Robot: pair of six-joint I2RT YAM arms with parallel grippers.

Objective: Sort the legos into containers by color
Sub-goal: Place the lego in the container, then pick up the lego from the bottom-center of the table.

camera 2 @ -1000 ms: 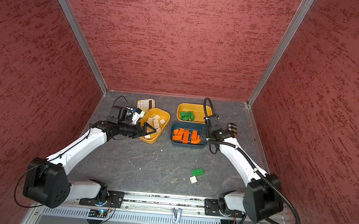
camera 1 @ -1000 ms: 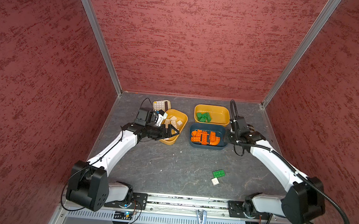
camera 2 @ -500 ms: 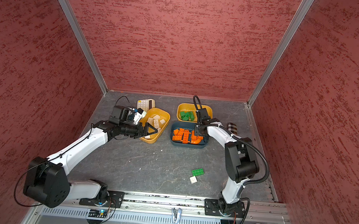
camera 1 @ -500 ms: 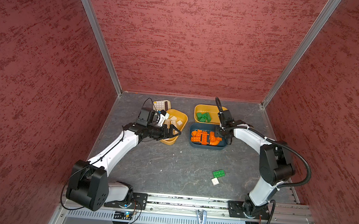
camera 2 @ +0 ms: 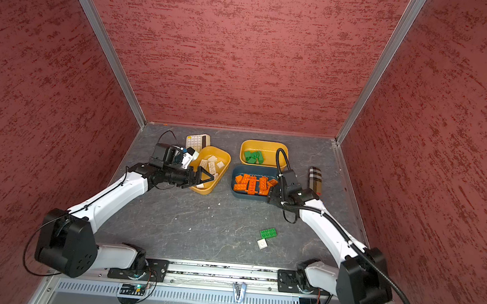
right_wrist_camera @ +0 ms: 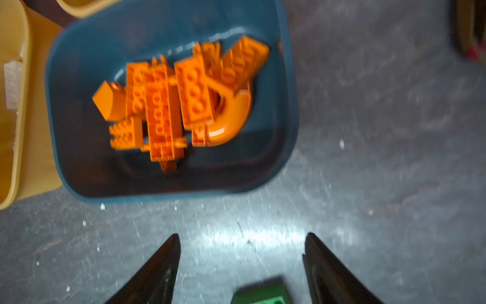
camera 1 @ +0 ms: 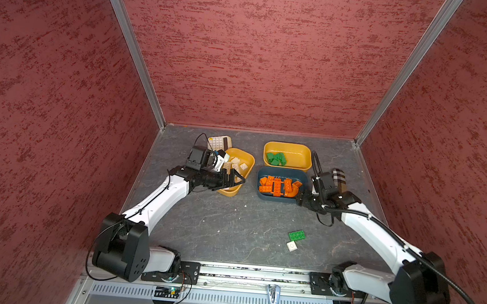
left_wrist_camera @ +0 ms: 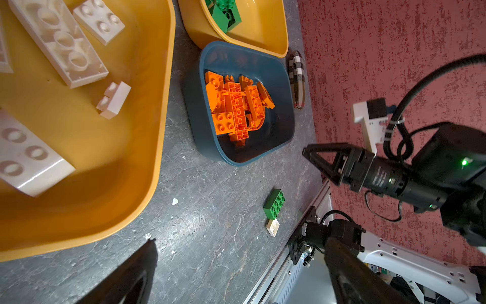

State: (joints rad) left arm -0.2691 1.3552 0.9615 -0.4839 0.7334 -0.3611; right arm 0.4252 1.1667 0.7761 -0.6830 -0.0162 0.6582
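Orange legos (camera 1: 278,186) are heaped in the teal tray (camera 1: 282,173), just ahead of the right gripper (right_wrist_camera: 242,235), whose jaws are spread and empty. A green brick (camera 1: 297,235) and white brick (camera 1: 291,246) are seen loose behind them. The left gripper (camera 1: 238,180), spread wide, is held over the yellow tray (camera 1: 243,155) of white legos (camera 1: 236,167).

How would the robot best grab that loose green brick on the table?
Probably from straight above, pinching the green brick across its two long sides at mid-length: it lies flat, studs up, and a small white brick sits close beside one end.
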